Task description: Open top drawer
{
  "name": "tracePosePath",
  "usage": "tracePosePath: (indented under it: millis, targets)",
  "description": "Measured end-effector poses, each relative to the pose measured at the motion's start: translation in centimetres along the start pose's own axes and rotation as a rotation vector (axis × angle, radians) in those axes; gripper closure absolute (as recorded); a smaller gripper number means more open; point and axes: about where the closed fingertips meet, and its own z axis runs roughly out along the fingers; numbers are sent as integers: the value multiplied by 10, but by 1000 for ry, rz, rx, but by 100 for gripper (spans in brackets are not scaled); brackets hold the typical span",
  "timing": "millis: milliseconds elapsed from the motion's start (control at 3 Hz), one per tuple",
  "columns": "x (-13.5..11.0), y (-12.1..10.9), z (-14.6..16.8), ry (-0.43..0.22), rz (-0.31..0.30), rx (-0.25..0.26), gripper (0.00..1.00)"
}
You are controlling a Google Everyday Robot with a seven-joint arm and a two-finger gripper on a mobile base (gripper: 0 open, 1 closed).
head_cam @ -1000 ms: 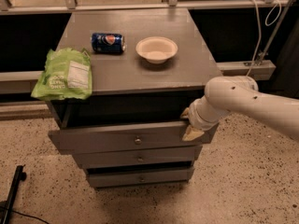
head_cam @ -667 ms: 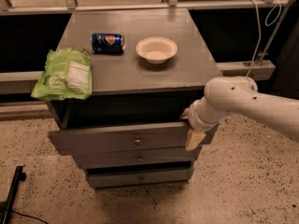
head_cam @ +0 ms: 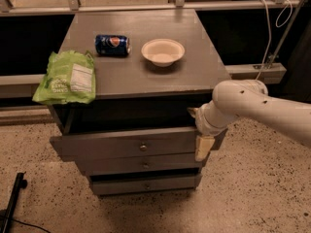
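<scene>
The top drawer [head_cam: 121, 144] is the widest grey front under the cabinet top, with a small round metal knob [head_cam: 143, 147] at its centre. It stands pulled out a little, with a dark gap above its front panel. My gripper [head_cam: 202, 141] is at the right end of that front panel, against its outer face and well to the right of the knob. My white arm [head_cam: 252, 106] reaches in from the right.
On the cabinet top [head_cam: 194, 76] lie a green chip bag [head_cam: 68, 77] overhanging the front left corner, a blue soda can [head_cam: 112, 45] on its side and a white bowl [head_cam: 163, 51]. Two narrower drawers [head_cam: 146, 176] sit below. A black stand base [head_cam: 12, 205] is on the floor at the lower left.
My gripper has opened fully at the drawer's right end. The drawer and the things on top have not visibly moved.
</scene>
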Motion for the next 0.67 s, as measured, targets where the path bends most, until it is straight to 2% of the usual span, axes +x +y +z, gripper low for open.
tracePosePath:
  millis: [333, 667]
  targets:
    - [-3, 7, 1, 12, 8, -65, 0]
    - [-13, 27, -4, 51, 33, -165, 16]
